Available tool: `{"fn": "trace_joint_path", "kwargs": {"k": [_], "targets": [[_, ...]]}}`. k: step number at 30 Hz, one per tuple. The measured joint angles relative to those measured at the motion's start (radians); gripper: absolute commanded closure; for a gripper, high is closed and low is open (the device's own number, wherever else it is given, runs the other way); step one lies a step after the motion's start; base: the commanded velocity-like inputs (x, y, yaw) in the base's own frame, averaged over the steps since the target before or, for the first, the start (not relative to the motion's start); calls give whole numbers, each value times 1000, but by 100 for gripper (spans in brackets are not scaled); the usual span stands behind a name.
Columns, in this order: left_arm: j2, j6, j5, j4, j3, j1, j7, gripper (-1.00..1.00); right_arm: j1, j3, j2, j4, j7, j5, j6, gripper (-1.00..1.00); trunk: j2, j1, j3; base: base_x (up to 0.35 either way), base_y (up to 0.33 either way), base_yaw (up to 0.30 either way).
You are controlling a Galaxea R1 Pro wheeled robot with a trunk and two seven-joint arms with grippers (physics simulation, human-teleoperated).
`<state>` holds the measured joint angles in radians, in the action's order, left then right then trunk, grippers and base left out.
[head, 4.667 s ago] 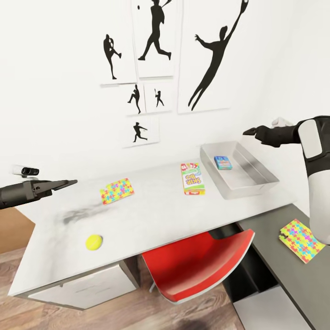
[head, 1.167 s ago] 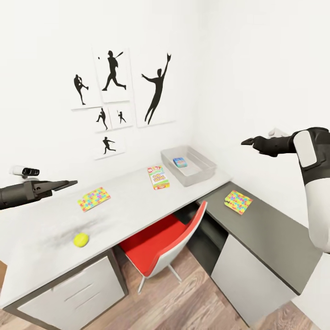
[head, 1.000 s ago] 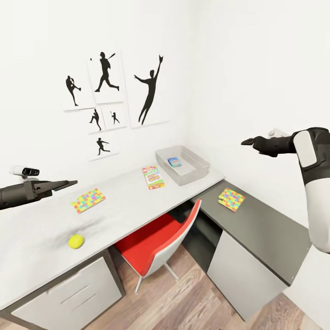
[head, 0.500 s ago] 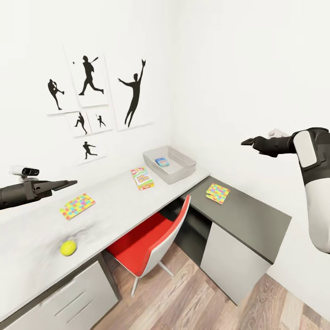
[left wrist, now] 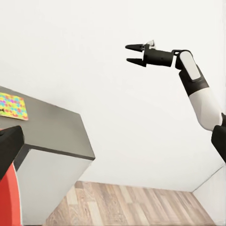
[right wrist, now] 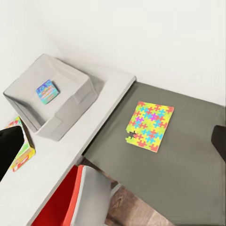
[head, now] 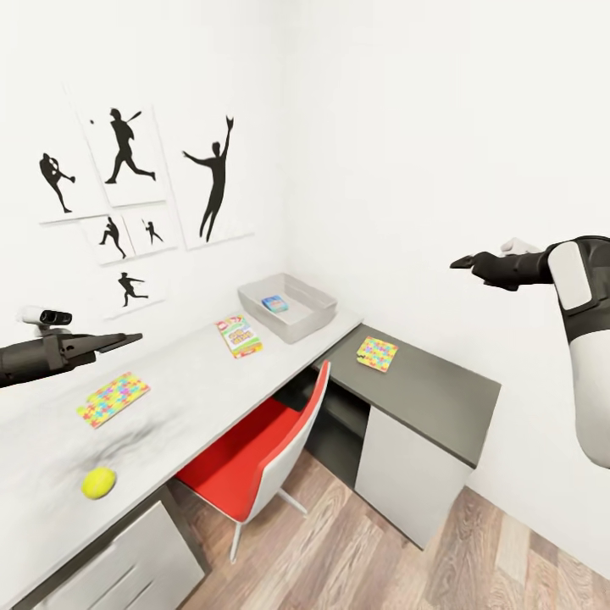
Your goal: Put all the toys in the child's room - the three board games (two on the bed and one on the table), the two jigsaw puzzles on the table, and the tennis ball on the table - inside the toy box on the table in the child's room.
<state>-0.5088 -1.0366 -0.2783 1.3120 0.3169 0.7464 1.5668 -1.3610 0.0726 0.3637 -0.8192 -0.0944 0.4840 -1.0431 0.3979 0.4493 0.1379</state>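
Head view: toy box [head: 313,314] sits at centre frame on the pale bench [head: 186,385], against the wall corner. One blue board game [head: 274,303] already lies inside it. Green-white board game [head: 240,335] lies flat on the bench just left of the box. One jigsaw puzzle [head: 113,398] at left of frame; the second jigsaw puzzle [head: 377,353] on the dark cabinet top [head: 424,390], right of the box. Tennis ball [head: 98,482] at lower left, near the bench's front edge.

Left claw [head: 123,341] held out level at the left edge, carrying nothing; whether its jaws are parted I cannot tell. Right claw [left wrist: 135,53], as the left wrist view shows, has its jaws parted and grips nothing, raised high, well apart from every toy.

Risks, judged:
- Ball is round and near the edge; a nudge could roll it off onto the floor.
- Puzzles are thin and flat; claw may fail to get under them.
- Red chair [head: 263,457] blocks a close approach to the bench.
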Motion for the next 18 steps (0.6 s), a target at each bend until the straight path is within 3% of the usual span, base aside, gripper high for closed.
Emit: {"fn": "trace_joint_path", "kwargs": {"k": [9,18], "targets": [[0,0,0,0,1,0,0,-100,0,0,5,1,0,0,0,-100,0,0,-10,-24,2,-230],[0,0,0,1,2,0,0,-100,0,0,6,8,0,0,0,-100,0,0,-21,-118,54,-226]]}}
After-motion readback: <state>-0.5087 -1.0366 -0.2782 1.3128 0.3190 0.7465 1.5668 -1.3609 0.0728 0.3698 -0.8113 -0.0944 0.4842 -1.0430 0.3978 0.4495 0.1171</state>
